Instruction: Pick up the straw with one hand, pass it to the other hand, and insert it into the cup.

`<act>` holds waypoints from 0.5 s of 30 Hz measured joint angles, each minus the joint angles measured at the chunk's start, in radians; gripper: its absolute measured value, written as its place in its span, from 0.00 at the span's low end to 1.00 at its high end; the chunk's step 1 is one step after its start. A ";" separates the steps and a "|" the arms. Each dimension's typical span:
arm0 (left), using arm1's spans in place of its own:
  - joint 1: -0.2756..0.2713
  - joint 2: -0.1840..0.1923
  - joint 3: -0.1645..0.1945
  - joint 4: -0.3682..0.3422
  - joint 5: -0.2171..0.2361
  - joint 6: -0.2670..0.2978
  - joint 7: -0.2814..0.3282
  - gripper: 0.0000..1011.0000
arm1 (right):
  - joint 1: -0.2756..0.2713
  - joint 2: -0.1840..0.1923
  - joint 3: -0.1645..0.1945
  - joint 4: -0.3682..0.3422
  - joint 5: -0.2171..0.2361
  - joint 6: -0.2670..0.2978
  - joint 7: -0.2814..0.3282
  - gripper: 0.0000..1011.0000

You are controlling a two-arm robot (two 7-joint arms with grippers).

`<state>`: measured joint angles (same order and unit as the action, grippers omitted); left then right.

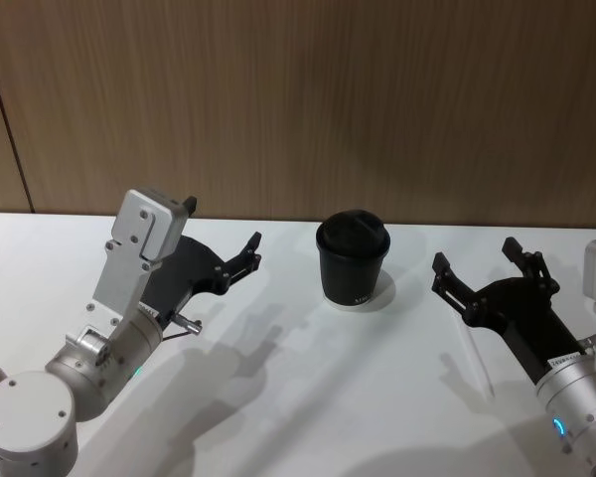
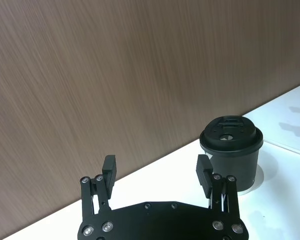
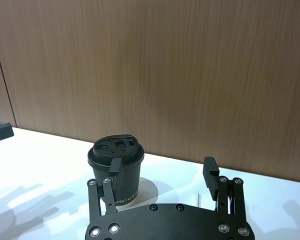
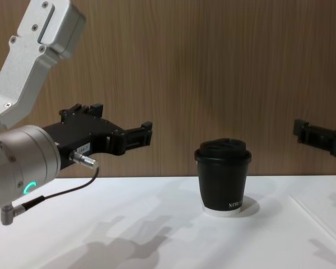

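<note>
The black cup (image 1: 353, 260) with its domed lid stands upright on the white table, between my two grippers. The straw (image 1: 477, 360) shows as a faint thin white line lying flat on the table at the right, under my right gripper. It also appears in the chest view, straw (image 4: 313, 216). My right gripper (image 1: 477, 256) hovers open and empty to the right of the cup, above the table. My left gripper (image 1: 228, 234) is held open and empty in the air to the cup's left. The left wrist view has the cup (image 2: 232, 155) beyond the open left gripper (image 2: 156, 170).
A brown wood-panel wall (image 1: 377, 99) runs along the back edge of the table (image 1: 308, 397). A thin cable (image 4: 61, 193) hangs from the left wrist.
</note>
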<state>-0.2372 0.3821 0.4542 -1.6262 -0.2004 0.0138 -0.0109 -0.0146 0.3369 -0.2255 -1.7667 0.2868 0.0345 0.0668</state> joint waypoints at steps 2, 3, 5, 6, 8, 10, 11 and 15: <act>0.000 0.000 0.000 0.000 0.000 0.000 0.000 0.99 | 0.000 -0.001 0.000 0.000 -0.002 0.003 0.000 0.99; 0.000 0.000 0.000 0.000 0.000 0.000 0.000 0.99 | 0.000 -0.001 0.000 0.000 -0.004 0.008 -0.001 0.99; 0.000 0.000 0.000 0.000 0.000 0.000 0.000 0.99 | 0.001 -0.001 0.000 0.000 -0.007 0.014 -0.003 0.99; 0.000 0.000 0.000 0.000 0.000 0.000 0.000 0.99 | 0.001 -0.001 0.000 0.000 -0.009 0.017 -0.004 0.99; 0.000 0.000 0.000 0.000 0.000 0.000 0.000 0.99 | 0.001 0.000 -0.001 -0.001 -0.015 0.029 -0.008 0.99; 0.000 0.000 0.000 0.000 0.000 0.000 0.000 0.99 | 0.002 0.000 -0.002 -0.002 -0.020 0.039 -0.010 0.99; 0.000 0.000 0.000 0.000 0.000 0.000 0.000 0.99 | 0.002 0.001 -0.003 -0.003 -0.022 0.043 -0.011 0.99; 0.000 0.000 0.000 0.000 0.000 0.000 0.000 0.99 | 0.001 0.003 -0.004 -0.007 -0.035 0.073 -0.019 0.99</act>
<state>-0.2371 0.3822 0.4542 -1.6262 -0.2004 0.0138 -0.0110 -0.0138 0.3401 -0.2300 -1.7738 0.2519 0.1074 0.0473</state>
